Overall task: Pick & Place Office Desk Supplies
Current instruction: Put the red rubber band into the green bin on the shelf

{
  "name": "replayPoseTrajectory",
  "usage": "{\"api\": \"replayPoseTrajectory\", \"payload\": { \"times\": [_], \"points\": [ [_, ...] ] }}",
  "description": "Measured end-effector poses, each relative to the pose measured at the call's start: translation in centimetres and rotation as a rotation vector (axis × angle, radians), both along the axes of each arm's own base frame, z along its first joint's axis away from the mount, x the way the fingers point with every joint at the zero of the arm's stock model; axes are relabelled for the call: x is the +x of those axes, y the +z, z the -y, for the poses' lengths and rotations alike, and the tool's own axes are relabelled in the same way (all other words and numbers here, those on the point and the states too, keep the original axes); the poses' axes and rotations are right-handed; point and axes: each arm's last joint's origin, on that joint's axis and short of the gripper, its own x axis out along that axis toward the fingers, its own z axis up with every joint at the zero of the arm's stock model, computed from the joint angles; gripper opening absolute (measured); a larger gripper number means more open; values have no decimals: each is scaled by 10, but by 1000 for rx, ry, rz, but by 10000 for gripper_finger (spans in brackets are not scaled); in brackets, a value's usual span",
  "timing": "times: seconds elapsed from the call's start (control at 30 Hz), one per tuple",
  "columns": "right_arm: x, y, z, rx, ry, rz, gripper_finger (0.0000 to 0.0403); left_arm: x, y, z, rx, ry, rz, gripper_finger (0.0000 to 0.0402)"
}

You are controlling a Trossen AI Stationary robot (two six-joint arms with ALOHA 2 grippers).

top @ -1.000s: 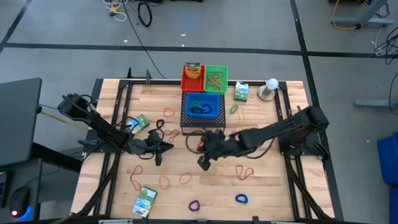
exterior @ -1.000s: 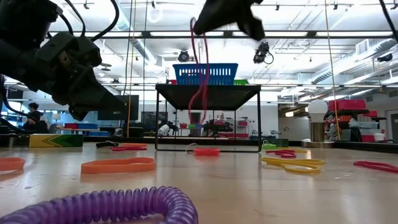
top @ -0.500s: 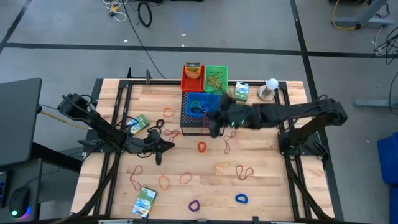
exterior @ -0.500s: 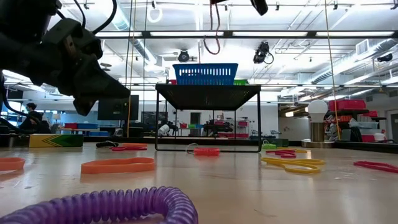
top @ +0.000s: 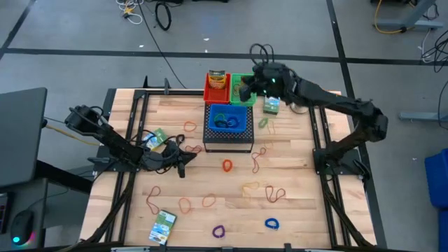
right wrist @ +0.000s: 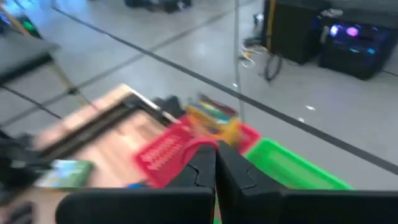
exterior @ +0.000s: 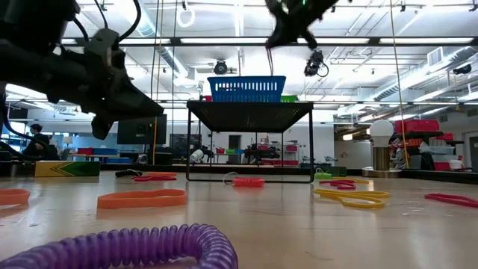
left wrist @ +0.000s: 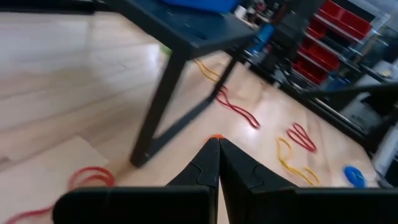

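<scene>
Carry-to-bin step: right tool (top: pixel 245 87), fingers together on a thin red rubber band (exterior: pixel 269 61), above green bin (top: pixel 243 88) upper centre of table (top: pixel 301 175); next: open to drop; left tool (top: pixel 183 163) closed, idle mid-left.

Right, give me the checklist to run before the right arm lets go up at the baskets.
1. Right gripper above the baskets: ok.
2. Its fingers shut: ok.
3. Red rubber band held: ok, a thin strand hangs below it in the low view.
4. Centred over the green basket, not the red basket: ok.
5. Left gripper out of the way, shut, low over the table: ok.
</scene>
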Motion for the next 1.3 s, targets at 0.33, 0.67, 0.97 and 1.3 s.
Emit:
{"api": "replayPoseTrajectory", "payload": {
  "times": [0.33, 0.67, 0.97, 1.3],
  "points": [
    [10, -55, 61, 128, -16, -150, 0, 4, 0, -17, -10, 97, 8, 9],
    [7, -73, 67, 211, -24, -243, 58, 6, 3, -24, -41, 140, 45, 9],
    [5, -57, 56, 54, 21, -297, 186, 9, 9, -33, -77, 187, 119, 9],
    [21, -44, 30, -321, 85, -486, 265, 11, 9, -51, -33, 232, 99, 9]
  ]
}}
